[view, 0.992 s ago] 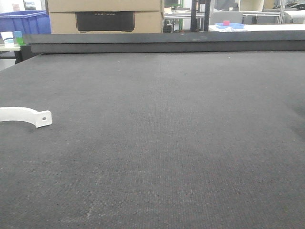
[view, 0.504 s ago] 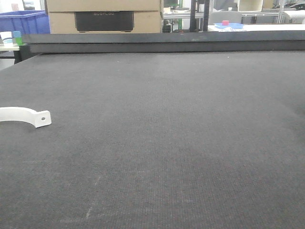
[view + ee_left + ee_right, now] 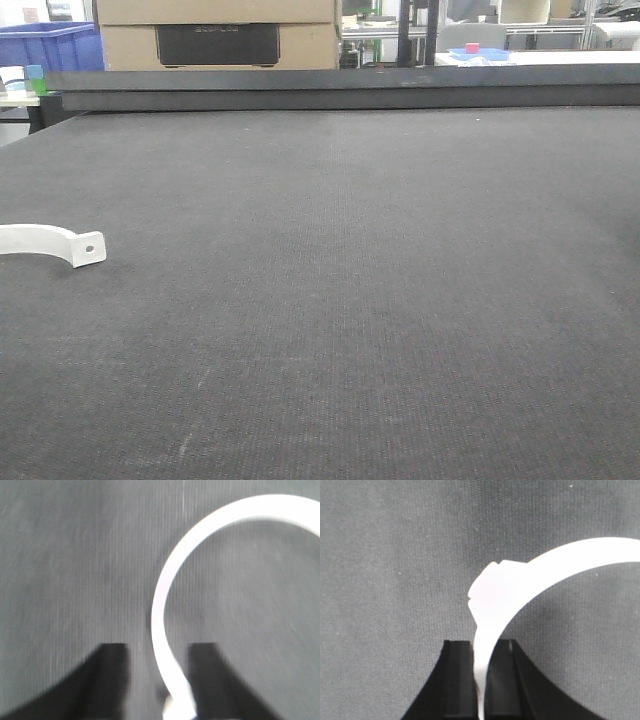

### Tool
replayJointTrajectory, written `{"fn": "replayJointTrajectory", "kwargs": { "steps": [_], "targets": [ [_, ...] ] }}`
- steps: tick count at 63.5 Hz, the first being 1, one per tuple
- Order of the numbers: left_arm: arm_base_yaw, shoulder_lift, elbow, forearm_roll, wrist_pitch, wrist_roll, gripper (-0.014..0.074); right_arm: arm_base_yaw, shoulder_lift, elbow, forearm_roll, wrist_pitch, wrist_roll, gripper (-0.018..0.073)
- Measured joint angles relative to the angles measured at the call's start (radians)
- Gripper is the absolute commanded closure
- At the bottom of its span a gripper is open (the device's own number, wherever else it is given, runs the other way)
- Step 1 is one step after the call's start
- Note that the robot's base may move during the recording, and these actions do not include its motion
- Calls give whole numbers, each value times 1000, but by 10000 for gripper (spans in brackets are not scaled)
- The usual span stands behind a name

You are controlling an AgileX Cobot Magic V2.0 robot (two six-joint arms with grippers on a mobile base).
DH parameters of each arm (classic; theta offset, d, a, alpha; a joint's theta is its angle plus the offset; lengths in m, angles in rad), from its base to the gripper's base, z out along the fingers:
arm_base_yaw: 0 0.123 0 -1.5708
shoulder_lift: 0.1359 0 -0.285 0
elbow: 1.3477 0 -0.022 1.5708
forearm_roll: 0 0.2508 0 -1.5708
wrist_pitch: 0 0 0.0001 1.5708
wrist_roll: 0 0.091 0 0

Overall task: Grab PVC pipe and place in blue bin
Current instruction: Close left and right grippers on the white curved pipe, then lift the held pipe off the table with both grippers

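In the front view, the white arched plastic PVC pipe strap (image 3: 45,237) is lying on the dark desk (image 3: 350,300). Left claw (image 3: 157,650) is hanging wide astride it; right claw (image 3: 482,645) is pinching a white curved band (image 3: 560,560), possibly another piece. Grasping seems to be starting.

My claw (image 3: 157,650) hangs open over the dark desk (image 3: 65,555), its two black fingers (image 3: 107,680) rising from the bottom edge. A white pipe (image 3: 175,562) runs up between them, close to the right-hand finger, then arches to the upper right of the frame. The picture is blurred, and I cannot tell whether the pipe touches that finger.
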Motion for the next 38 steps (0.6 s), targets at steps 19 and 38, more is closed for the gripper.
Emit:
{"fn": "replayJointTrajectory", "kwargs": {
  "steps": [19, 38],
  "targets": [
    [0, 155, -19, 0, -12, 4, 302, 0, 0, 0, 2, -9, -8, 721],
    [0, 196, -23, 0, -23, 7, 371, 0, 0, 0, 2, -18, -10, 721]
  ]
}}
